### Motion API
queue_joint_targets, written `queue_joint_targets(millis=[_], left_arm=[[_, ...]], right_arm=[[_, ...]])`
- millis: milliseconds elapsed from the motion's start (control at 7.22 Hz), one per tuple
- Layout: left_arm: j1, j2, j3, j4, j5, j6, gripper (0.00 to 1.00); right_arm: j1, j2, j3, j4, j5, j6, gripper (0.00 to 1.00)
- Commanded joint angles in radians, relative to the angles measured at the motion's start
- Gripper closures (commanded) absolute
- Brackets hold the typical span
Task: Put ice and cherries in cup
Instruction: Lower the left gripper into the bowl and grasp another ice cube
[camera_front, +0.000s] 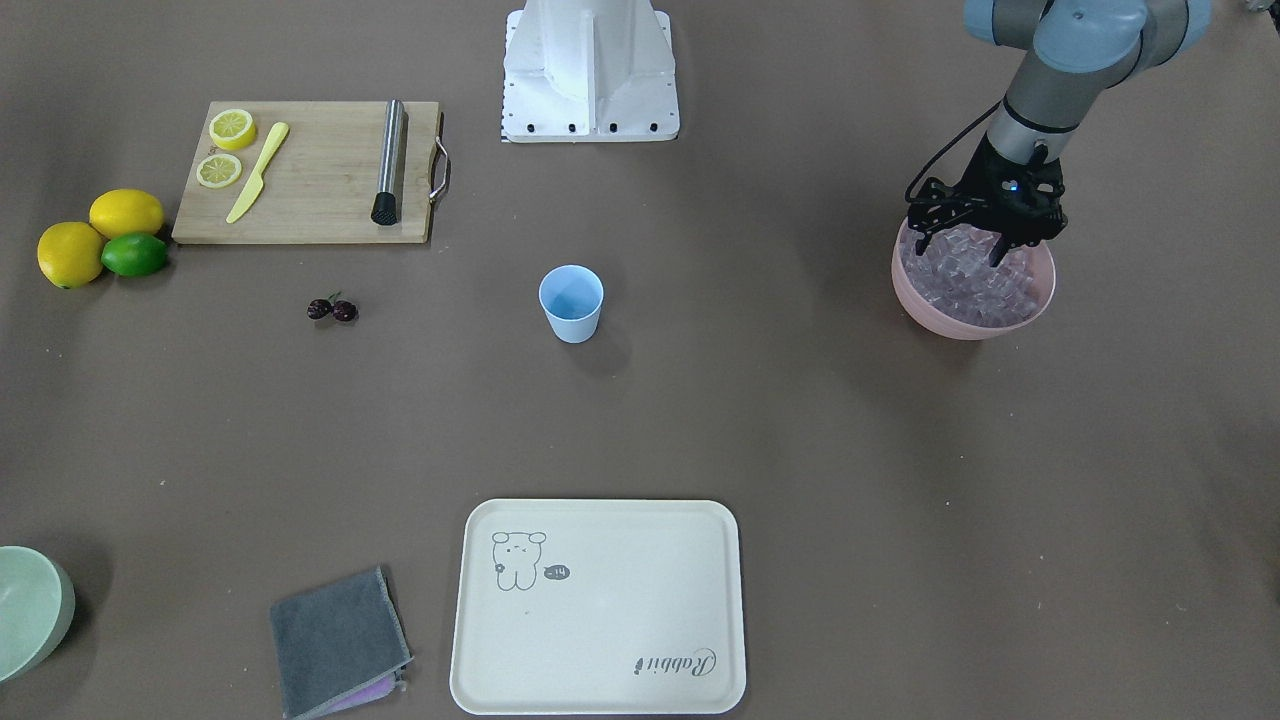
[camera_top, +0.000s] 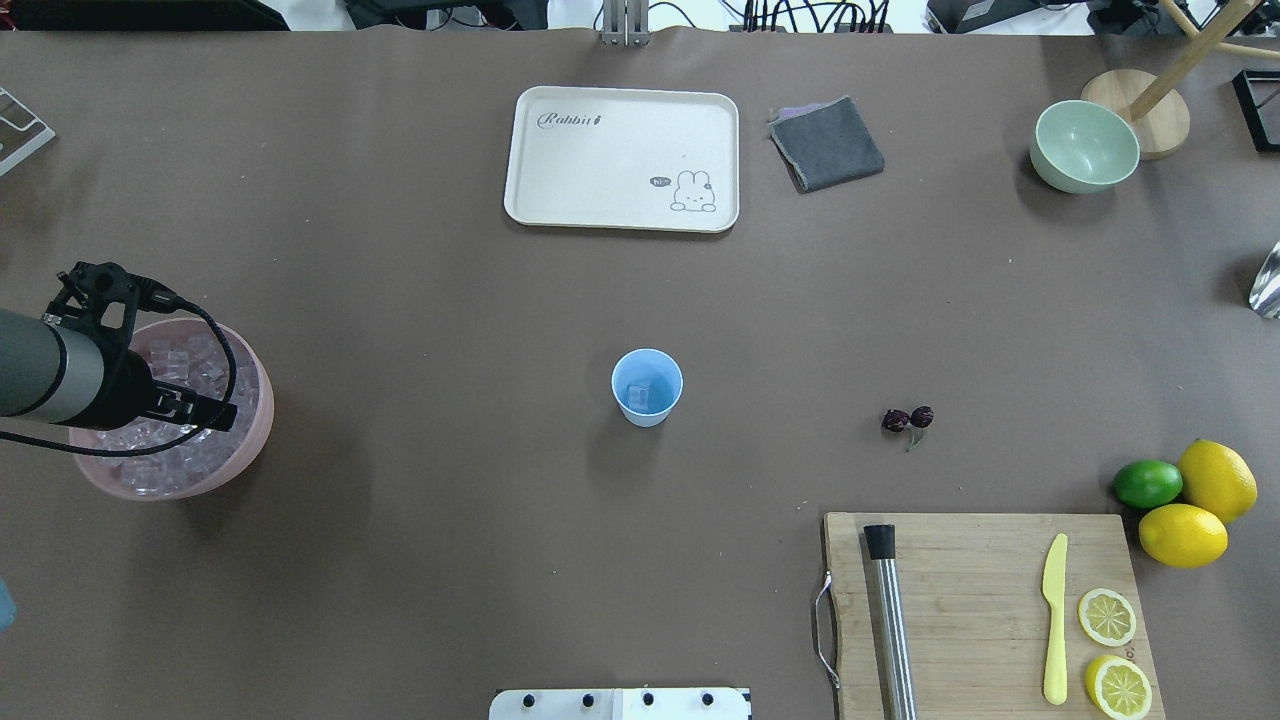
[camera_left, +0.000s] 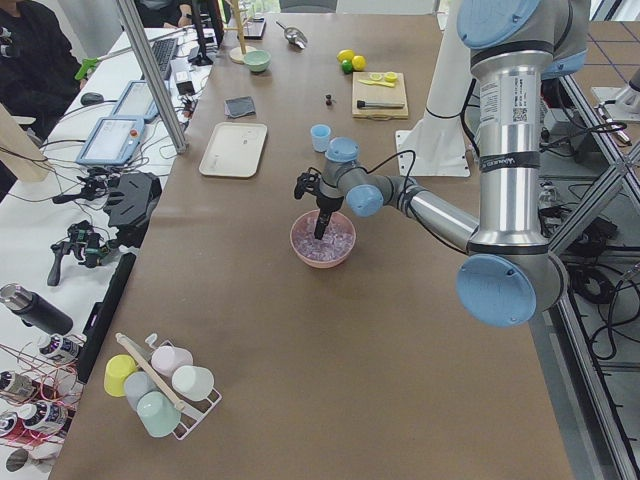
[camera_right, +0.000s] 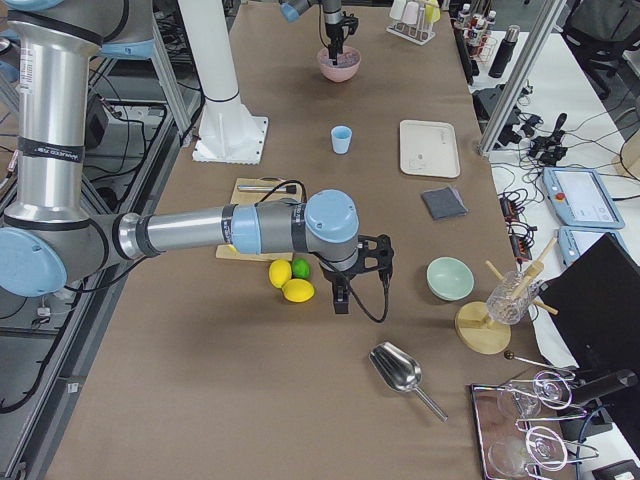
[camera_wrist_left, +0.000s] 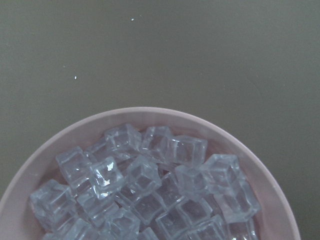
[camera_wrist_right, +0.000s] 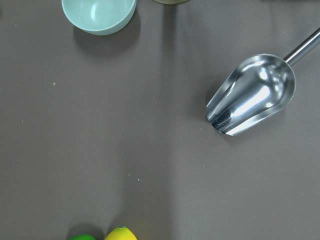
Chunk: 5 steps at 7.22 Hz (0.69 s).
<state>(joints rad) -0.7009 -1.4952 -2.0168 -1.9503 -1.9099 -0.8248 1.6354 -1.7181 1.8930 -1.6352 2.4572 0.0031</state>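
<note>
The ice (camera_front: 975, 285) fills a pink bowl (camera_front: 960, 325) at the table's left end and shows close up in the left wrist view as the ice (camera_wrist_left: 150, 185). My left gripper (camera_front: 962, 248) is just above that bowl, open, its fingers spread over the cubes. The light blue cup (camera_top: 647, 388) stands upright mid-table with one ice cube inside. The cherries (camera_top: 908, 419) lie on the table to its right. My right gripper (camera_right: 342, 300) hovers over bare table near the lemons, and it is open.
A cutting board (camera_top: 990, 610) with a muddler, a yellow knife and lemon slices lies at the near right, with two lemons and a lime (camera_top: 1148, 483) beside it. A cream tray (camera_top: 622, 158), a grey cloth (camera_top: 826, 143), a green bowl (camera_top: 1085, 145) and a metal scoop (camera_wrist_right: 252, 95) lie farther out.
</note>
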Motion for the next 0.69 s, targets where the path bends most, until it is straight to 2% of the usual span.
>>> queue_joint_targets(millis=[0, 277, 554], left_arm=[[0.006, -0.003, 0.012, -0.007, -0.008, 0.001, 0.12], [-0.006, 0.0, 0.03, -0.007, -0.14, 0.123, 0.12], [-0.012, 0.0, 0.041, -0.009, -0.196, 0.151, 0.12]], right_arm=[[0.0, 0.002, 0.003, 0.0, 0.0, 0.002, 0.0], [0.001, 0.002, 0.012, 0.0, 0.002, 0.002, 0.0], [0.003, 0.002, 0.014, 0.0, 0.002, 0.003, 0.0]])
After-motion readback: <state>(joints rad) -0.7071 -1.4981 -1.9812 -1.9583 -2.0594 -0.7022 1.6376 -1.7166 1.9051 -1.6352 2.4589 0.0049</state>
